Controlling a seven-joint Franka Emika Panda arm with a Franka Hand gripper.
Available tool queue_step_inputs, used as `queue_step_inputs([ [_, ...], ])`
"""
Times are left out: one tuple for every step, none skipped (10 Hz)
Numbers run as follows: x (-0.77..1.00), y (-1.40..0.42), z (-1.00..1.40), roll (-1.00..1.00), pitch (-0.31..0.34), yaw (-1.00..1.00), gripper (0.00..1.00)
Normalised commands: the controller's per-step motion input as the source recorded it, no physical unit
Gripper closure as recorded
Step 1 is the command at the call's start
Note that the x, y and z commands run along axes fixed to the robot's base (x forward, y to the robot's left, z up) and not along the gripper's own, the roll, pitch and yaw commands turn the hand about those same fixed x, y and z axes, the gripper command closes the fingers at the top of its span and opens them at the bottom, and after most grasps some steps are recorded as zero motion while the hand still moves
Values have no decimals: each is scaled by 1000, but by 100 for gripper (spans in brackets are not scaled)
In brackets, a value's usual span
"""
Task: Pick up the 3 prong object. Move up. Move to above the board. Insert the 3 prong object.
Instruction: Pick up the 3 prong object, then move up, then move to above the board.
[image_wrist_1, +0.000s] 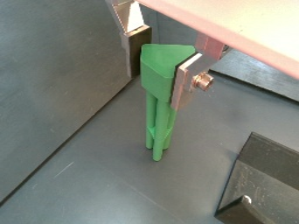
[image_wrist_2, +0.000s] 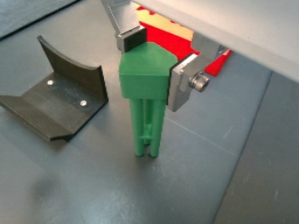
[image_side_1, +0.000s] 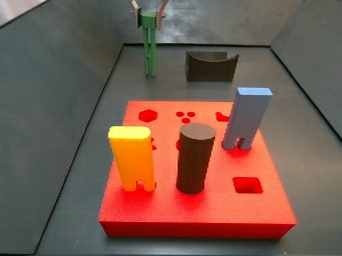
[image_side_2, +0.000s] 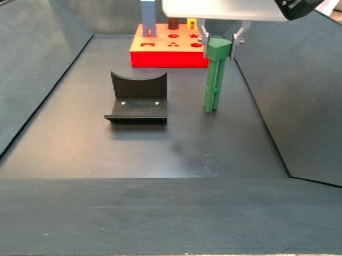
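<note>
Pick-up step judged in hand: hand (image_wrist_2: 155, 54) closed on wide top of 3 prong object (image_wrist_2: 143, 105), silver plates pressed against both sides. Prongs seen touching or just off bench (image_side_2: 160, 140), beside fixture (image_side_2: 138, 97), well apart from board (image_side_1: 201, 170). Next: straight lift needed, then transfer above board's matching holes.

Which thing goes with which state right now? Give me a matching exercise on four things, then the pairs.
Things:
1. 3 prong object
2. yellow block
3. fixture
4. gripper

States:
A. standing in the board
B. on the floor, apart from the red slab
C. shut around a green head
D. upright, prongs at the floor, held at its top

Pairs: 1-D, 2-A, 3-B, 4-C
</note>
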Motion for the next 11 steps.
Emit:
queue_step_inputs([
  [0,0,0,0,0,0,100],
  [0,0,0,0,0,0,100],
  [0,0,0,0,0,0,100],
  [0,0,833,0,0,0,100],
  [11,18,825,0,1,-56,100],
  [2,12,754,-12,17,-57,100],
  [3,4,513,-51,42,-47,100],
  [8,4,408,-67,50,-41,100],
  [11,2,197,-94,63,-33,100],
  [250,-366,1000,-66,-78,420,100],
  [234,-361,1000,-51,-55,395,100],
])
